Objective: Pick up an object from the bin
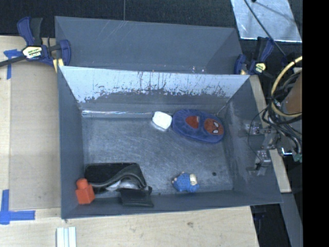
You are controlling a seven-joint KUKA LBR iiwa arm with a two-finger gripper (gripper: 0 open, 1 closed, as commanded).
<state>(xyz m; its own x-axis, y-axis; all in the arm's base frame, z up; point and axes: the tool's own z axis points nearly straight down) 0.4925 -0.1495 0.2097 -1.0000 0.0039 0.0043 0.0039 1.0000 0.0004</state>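
Grey metal bin [72, 138] seen from above, with the arm entering from the right. The gripper [261, 156] hangs over the bin's right wall, a bundle of dark cables [280, 112] behind it. Whether it is apart or together cannot be told. It stands well apart from every loose thing on the floor.

Nearest to it, toward the back wall, lies a blue oval slipper-like thing [199, 126] with two red-orange patches on its top. Just beside that thing's left end is a small white block [162, 120] (the two look close, perhaps touching). Near the front wall, right of centre, lies a small blue-and-white toy [185, 182], on its own. In the front left corner is a black curved object [115, 180] with a pale band, and against its left end is an orange-red block [85, 191].
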